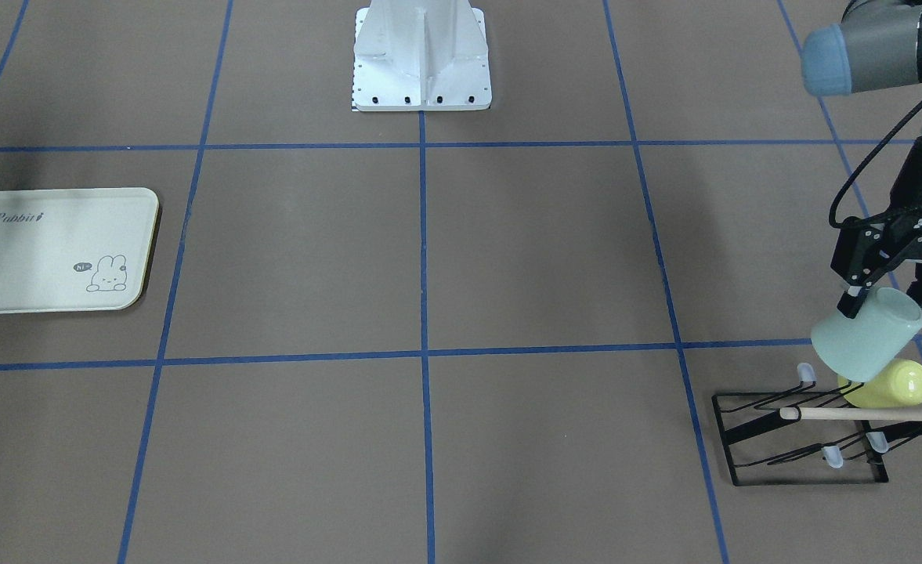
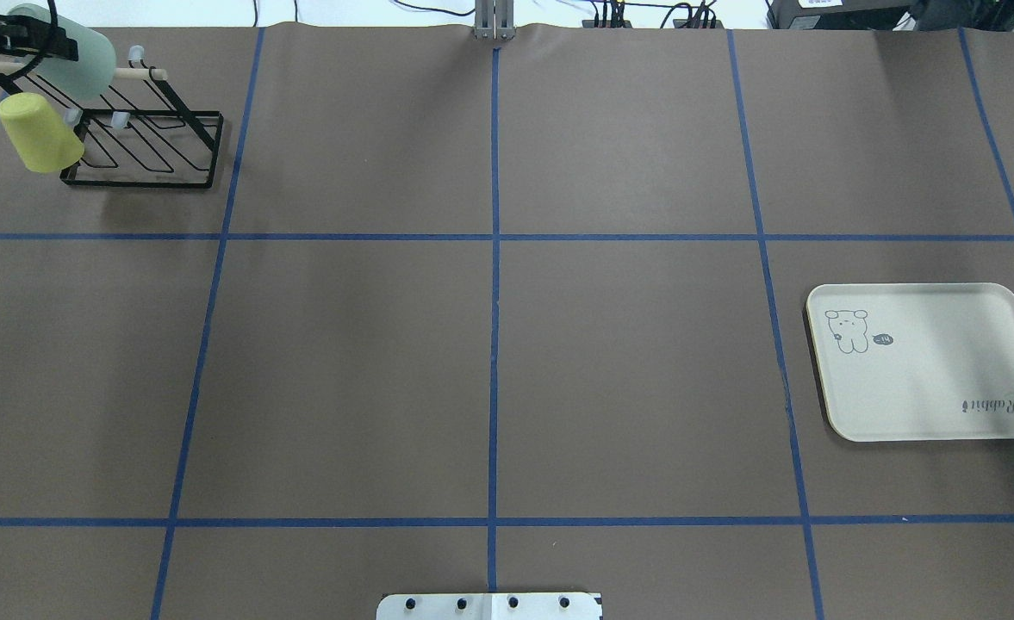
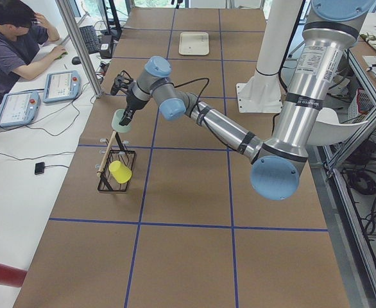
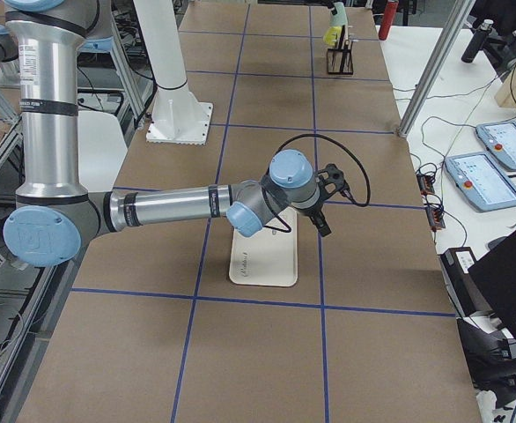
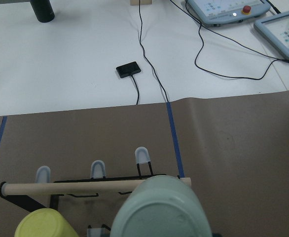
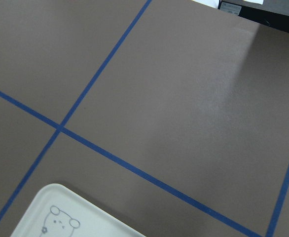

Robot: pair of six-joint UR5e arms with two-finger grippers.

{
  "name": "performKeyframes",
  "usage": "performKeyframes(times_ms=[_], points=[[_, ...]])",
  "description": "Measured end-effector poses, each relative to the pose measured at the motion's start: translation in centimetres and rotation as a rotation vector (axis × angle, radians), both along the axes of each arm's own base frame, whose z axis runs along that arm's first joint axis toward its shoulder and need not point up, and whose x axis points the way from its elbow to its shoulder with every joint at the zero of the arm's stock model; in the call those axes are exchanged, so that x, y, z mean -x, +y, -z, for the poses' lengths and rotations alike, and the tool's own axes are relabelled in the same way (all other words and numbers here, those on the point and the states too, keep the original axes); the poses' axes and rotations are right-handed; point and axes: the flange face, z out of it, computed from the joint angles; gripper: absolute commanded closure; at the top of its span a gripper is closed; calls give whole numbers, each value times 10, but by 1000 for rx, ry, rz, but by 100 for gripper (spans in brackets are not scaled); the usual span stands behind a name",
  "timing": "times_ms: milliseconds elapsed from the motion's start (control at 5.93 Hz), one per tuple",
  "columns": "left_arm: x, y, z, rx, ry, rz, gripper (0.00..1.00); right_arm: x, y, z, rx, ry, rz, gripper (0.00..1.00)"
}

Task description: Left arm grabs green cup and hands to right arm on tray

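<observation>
Pale mint-green plastic tumbler (image 1: 868,335): tilted above black wire rack (image 1: 801,442), far-left table corner; silver-grey left arm (image 1: 876,48), jaws clamped across sides near base. Right arm (image 4: 170,208) by cream rectangular tray (image 1: 45,258), right edge; jaws: can't tell. Risk: grip near base, tumbler may slip or clip rack.

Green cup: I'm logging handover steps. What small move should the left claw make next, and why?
Probably lift a bit higher before carrying it across: the left claw grips the green cup, tilted, close above the rack and the yellow-green cup, while the tray lies far off.
</observation>
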Motion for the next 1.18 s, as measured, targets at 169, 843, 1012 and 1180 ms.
performKeyframes(times_ms=[169, 843, 1012, 1180], points=[[-24, 8, 7, 5, 61, 18, 100, 18, 0, 17, 19, -67, -49, 1], [-97, 52, 60, -20, 434, 50, 100, 86, -11, 123, 126, -492, -228, 3], [-113, 70, 86, -14, 548, 22, 100, 121, -4, 141, 117, -621, -269, 4], [-128, 86, 118, -6, 647, -12, 100, 160, 8, 159, 103, -754, -294, 4]])
